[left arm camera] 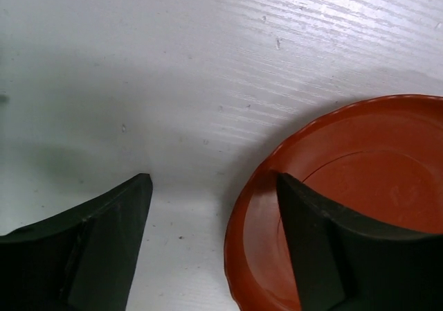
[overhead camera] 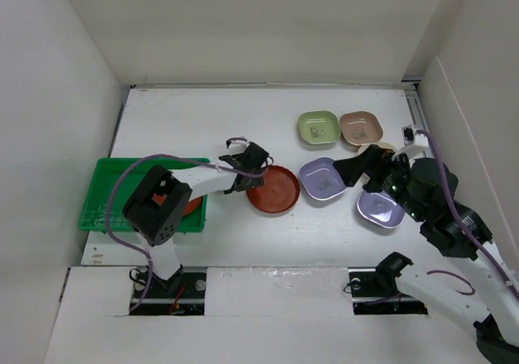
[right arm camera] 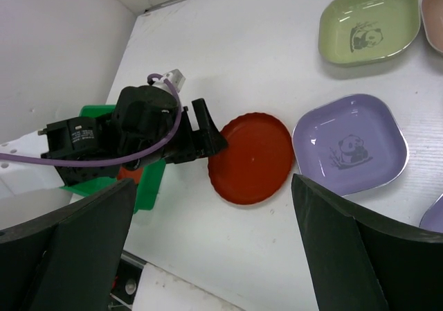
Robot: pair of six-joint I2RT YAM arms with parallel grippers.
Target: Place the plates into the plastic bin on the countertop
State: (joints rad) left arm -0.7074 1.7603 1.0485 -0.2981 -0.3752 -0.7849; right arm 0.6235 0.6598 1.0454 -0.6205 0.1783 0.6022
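A round reddish-brown plate lies on the white countertop. My left gripper is open at its left rim. In the left wrist view the gripper straddles the plate's rim, one finger inside and the other outside. A second reddish-brown plate lies in the green plastic bin, mostly hidden by the left arm. My right gripper is open and empty, held above a lavender plate. Its wrist view shows the reddish-brown plate and the lavender plate below the gripper.
Another lavender plate lies under the right arm. A pale green plate and a pinkish-tan plate sit at the back right, with a cream plate partly hidden. White walls enclose the surface.
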